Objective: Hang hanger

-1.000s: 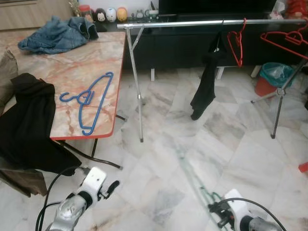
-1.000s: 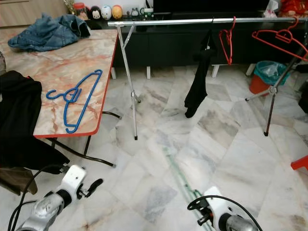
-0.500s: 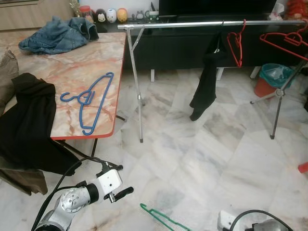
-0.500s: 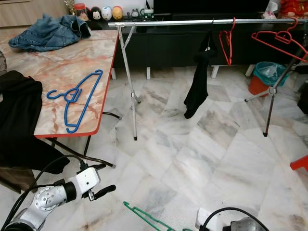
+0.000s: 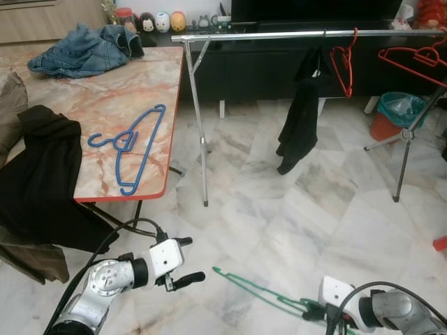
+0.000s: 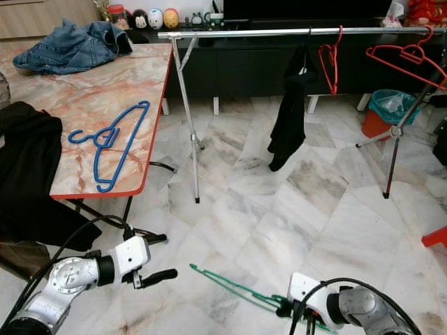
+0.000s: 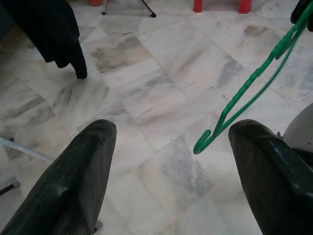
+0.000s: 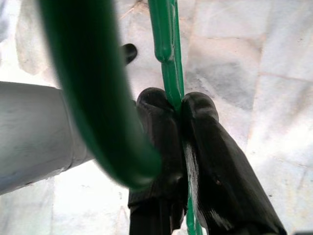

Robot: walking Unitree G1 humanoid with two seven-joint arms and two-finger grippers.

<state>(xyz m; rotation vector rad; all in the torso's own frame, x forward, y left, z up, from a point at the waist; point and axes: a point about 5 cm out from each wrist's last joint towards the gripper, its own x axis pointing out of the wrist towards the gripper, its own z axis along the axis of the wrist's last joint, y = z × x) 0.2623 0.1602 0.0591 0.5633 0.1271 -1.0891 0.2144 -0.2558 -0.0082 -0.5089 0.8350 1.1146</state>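
A green hanger hangs low over the marble floor, held level, one shoulder end pointing toward my left arm. My right gripper is shut on one of its thin bars, at the bottom right of the eye views. My left gripper is open with nothing between its fingers; in the left wrist view the green hanger's shoulder end lies just beyond the gap. The silver clothes rail crosses the back of the room at some distance.
On the rail hang a black garment and red hangers. A marble-topped table on my left carries a blue hanger, a denim jacket and a dark cloth. A teal bin stands far right.
The green hanger has risen and swung toward the centre with my right gripper. My left gripper has shifted slightly right and up.
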